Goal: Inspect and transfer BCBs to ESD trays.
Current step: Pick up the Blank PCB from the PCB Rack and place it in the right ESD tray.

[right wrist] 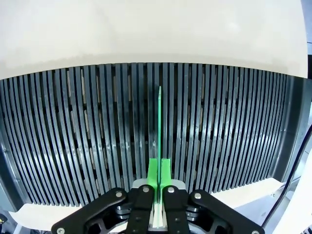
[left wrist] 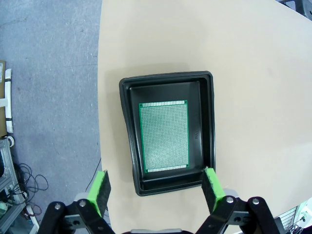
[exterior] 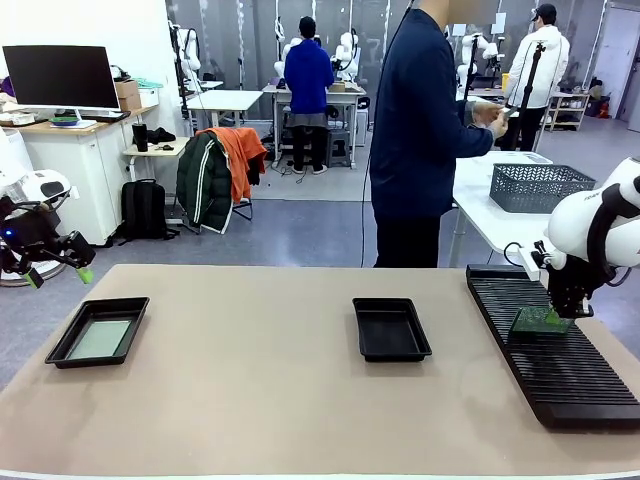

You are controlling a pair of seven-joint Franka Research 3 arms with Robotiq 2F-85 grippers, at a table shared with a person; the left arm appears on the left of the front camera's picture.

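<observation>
One ESD tray (exterior: 60, 352) lies at the table's left with a pale BCB (exterior: 100, 340) flat on its floor. In the left wrist view that tray (left wrist: 127, 126) and its green BCB (left wrist: 164, 136) sit below my open left gripper (left wrist: 156, 190), which hangs above the tray's near rim. In the front view the left gripper (exterior: 55, 262) is raised beyond the table's left edge. A second ESD tray (exterior: 390, 328), empty, lies mid-table. My right gripper (exterior: 562, 308) is shut on a green BCB (exterior: 540, 320) over the rack. In the right wrist view the right gripper (right wrist: 159, 170) holds this BCB (right wrist: 159, 122) edge-on over the slots.
A long black slotted rack (exterior: 575, 370) (right wrist: 73, 136) fills the table's right side. A person (exterior: 415, 130) stands at the far side, turned toward a white side table with a grey mesh basket (exterior: 535, 185). Bare tabletop lies between the trays and along the front.
</observation>
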